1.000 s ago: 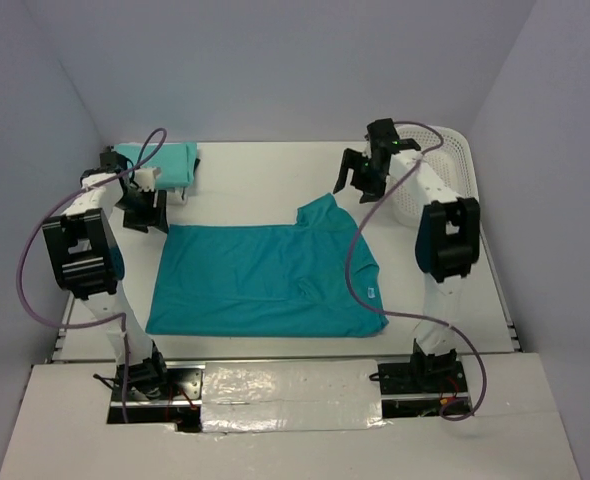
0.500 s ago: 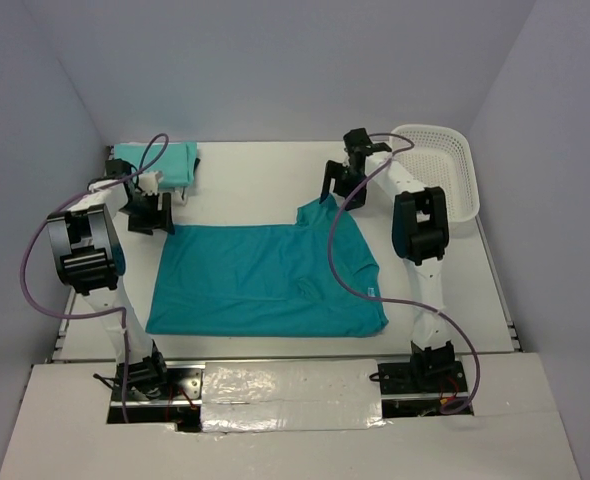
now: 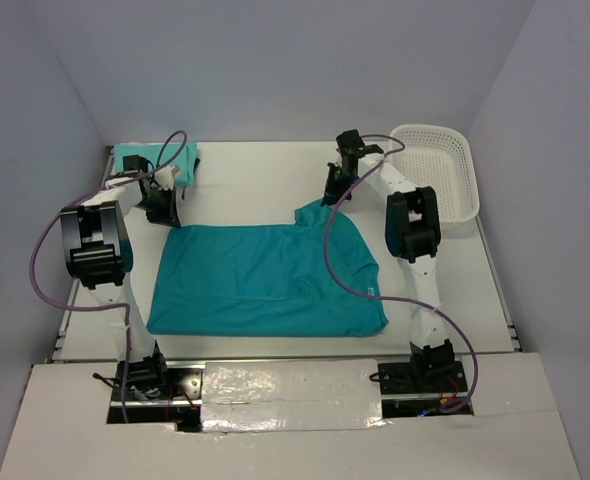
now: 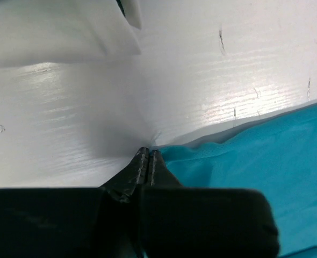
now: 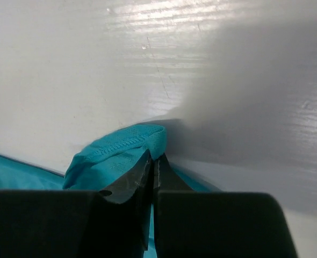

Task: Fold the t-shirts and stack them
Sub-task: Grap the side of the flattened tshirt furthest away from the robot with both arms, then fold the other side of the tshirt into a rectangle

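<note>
A teal t-shirt (image 3: 265, 280) lies spread flat on the white table, its far right part bunched upward. My left gripper (image 3: 165, 213) is down at the shirt's far left corner. In the left wrist view the jaws (image 4: 148, 153) are shut, with the teal corner (image 4: 255, 156) meeting the tips. My right gripper (image 3: 332, 196) is at the far right of the shirt. In the right wrist view it (image 5: 154, 159) is shut on a raised fold of the stitched teal hem (image 5: 115, 150). A folded pale mint t-shirt (image 3: 155, 160) lies at the far left.
A white lattice basket (image 3: 463, 170) stands at the far right, just beyond the right arm. The mint stack sits close behind my left gripper. Purple cables loop from both arms. The table's near edge runs in front of the shirt.
The right arm swung left from the basket down onto the shirt's far right edge. The left gripper shifted toward the far left corner. Both grippers, open before, are now shut.
</note>
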Controlling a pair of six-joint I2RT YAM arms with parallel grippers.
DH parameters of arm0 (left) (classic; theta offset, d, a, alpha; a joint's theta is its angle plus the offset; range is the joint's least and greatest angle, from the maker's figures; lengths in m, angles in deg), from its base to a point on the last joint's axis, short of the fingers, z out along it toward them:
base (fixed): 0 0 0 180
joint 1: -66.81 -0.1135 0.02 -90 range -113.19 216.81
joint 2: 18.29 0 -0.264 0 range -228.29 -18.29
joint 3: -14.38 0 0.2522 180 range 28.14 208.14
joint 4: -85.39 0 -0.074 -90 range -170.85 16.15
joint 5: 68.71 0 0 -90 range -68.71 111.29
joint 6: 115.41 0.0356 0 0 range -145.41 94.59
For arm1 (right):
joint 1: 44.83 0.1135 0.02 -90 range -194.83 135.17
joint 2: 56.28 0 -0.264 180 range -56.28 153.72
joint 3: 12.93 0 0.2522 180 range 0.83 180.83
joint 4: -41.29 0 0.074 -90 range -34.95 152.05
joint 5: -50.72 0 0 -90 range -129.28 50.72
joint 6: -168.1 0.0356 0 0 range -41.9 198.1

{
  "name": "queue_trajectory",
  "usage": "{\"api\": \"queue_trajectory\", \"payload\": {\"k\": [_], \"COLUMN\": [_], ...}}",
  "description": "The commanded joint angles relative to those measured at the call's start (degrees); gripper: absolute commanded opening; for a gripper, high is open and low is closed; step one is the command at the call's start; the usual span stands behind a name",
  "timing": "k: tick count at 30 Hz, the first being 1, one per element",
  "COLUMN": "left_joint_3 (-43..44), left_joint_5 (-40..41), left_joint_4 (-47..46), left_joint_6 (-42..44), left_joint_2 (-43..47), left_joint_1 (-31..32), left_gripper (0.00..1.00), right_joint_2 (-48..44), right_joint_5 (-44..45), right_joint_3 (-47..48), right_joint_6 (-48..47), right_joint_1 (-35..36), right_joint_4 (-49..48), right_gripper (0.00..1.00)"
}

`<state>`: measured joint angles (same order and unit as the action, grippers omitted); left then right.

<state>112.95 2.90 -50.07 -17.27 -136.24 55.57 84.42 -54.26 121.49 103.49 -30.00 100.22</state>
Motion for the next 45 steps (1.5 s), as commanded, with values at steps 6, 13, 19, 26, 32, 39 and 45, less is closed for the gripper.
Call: {"api": "queue_trajectory", "payload": {"k": [6,13,19,26,32,39,45], "left_joint_3": [-1.14,-4.83,-9.05,-22.47,-31.19,-29.02,-28.83], "left_joint_5": [-0.76,-2.52,-4.18,-1.31,2.04,1.34,2.57], "left_joint_4": [2.52,3.93,4.9,9.81,10.7,9.12,10.34], "left_joint_6": [3.19,10.05,14.08,24.02,27.63,26.05,29.38], "left_joint_2": [4.11,12.82,20.2,30.58,34.28,32.17,31.99], "left_joint_1": [-0.27,-1.5,-2.03,-3.07,-4.05,-4.05,-4.05], "left_gripper": [0.0,0.0,0.0,0.0,0.0,0.0,0.0], "right_joint_2": [-11.73,-27.93,-39.26,-54.73,-62.04,-60.72,-62.04], "right_joint_5": [3.12,2.86,2.94,3.82,3.38,4.69,4.62], "right_joint_3": [-7.62,-24.83,-38.97,-61.05,-73.46,-72.59,-74.77], "right_joint_6": [-2.53,-2.1,-1.39,1.94,6.86,7.05,5.73], "right_joint_1": [-0.06,0.02,1.78,4.68,7.32,8.37,8.81], "right_joint_4": [0.46,-5.7,-8.69,-12.2,-16.95,-16.52,-15.02], "right_gripper": [0.0,0.0,0.0,0.0,0.0,0.0,0.04]}}
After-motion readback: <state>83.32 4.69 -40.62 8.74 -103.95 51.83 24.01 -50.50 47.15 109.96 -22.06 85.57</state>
